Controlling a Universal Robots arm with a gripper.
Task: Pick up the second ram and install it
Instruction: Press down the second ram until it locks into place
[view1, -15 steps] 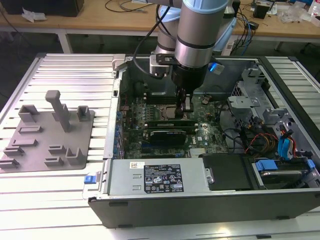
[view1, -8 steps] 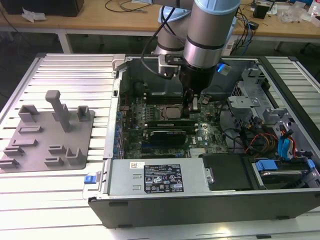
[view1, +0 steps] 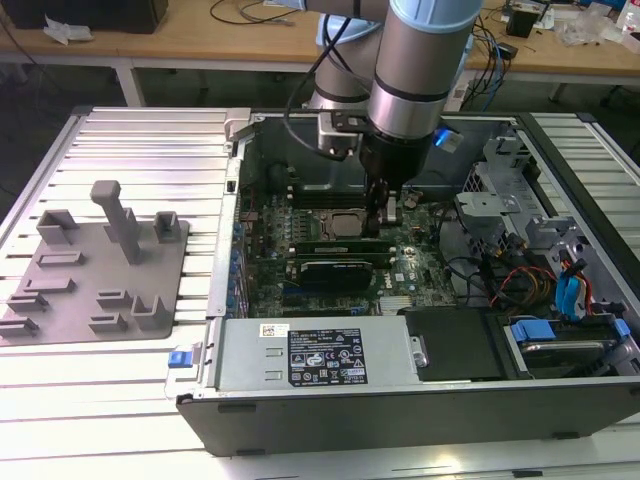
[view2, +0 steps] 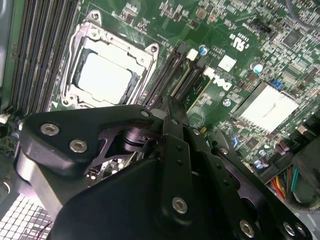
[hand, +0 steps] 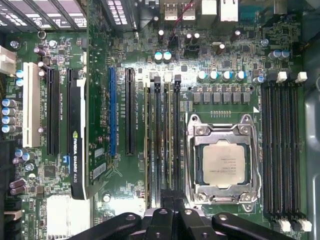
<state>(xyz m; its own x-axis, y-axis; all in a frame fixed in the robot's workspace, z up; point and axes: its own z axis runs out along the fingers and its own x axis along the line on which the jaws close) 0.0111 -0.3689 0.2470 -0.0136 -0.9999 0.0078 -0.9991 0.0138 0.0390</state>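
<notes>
**Ana:** Gripper (hand: 173, 206) sits closest to the lens in both wrist views, with its fingers drawn together to a slit. Do they nip anything?

**Ben:** I cannot tell. From the exterior view's left come the grey plate (view1: 60, 290), the card (view1: 335, 268) and the processor (view1: 343, 224). The gripper is down over the board just beside the processor.

**Ana:** And the ram (view2: 199, 94)?

**Ben:** It stands on edge in the slots (hand: 159, 140) between card and processor. One end runs up to the fingertips.

**Ana:** How does it handle?

**Ben:** I judge it light, thin and stiff, but brittle if bent. Its flat faces are smooth, so it can slip or tilt in a pinch. Its chips and its gold contact edge are best left untouched.

**Ana:** So where to hold it?

**Ben:** Across the two flat faces at mid-length, near the top edge. That keeps it square to the slot.
</notes>
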